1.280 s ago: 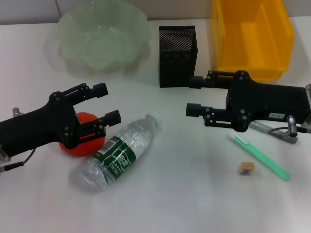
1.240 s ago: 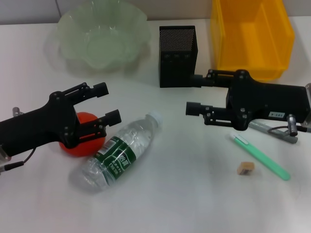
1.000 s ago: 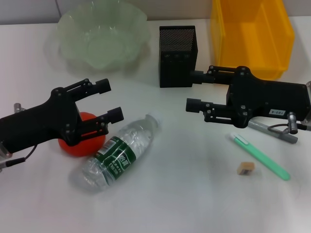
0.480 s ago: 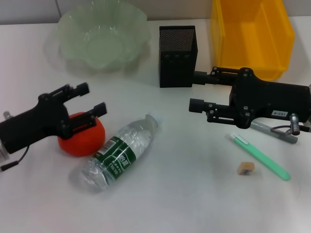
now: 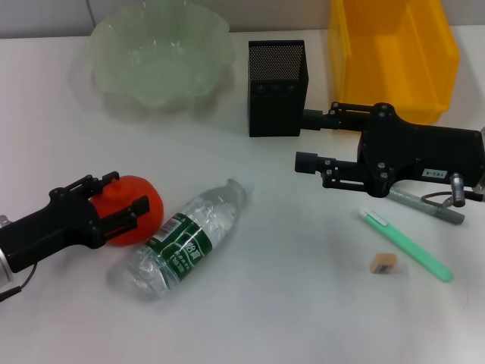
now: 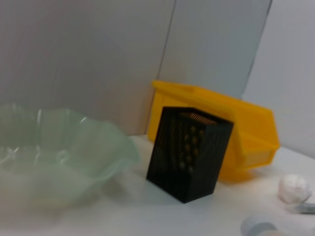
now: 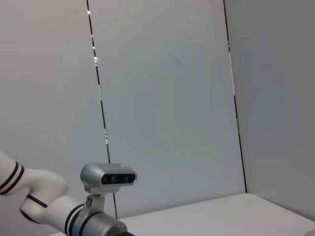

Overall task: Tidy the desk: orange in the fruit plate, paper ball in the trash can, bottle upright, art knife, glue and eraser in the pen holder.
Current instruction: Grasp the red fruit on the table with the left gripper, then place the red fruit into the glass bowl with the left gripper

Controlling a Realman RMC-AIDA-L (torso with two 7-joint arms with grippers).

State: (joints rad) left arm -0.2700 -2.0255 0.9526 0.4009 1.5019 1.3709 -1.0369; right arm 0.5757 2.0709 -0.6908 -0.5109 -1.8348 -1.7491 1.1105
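Head view: my left gripper (image 5: 127, 199) sits low on the desk, fingers spread either side of the smooth red-orange orange (image 5: 133, 206), not visibly clamped. Clear plastic bottle (image 5: 182, 238) lies beside it. Right gripper (image 5: 311, 140) hovers spread by the black mesh pen holder (image 5: 277, 87).

Left wrist view: pale green scalloped fruit plate (image 6: 54, 155), yellow rectangular trash can (image 6: 236, 130), crumpled white paper ball (image 6: 294, 188).

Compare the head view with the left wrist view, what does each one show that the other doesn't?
Only the head view shows the orange between the open fingers of the left gripper, the eraser and the right gripper, also open. Only the left wrist view shows the paper ball. Both show the fruit plate, the pen holder and the trash can.
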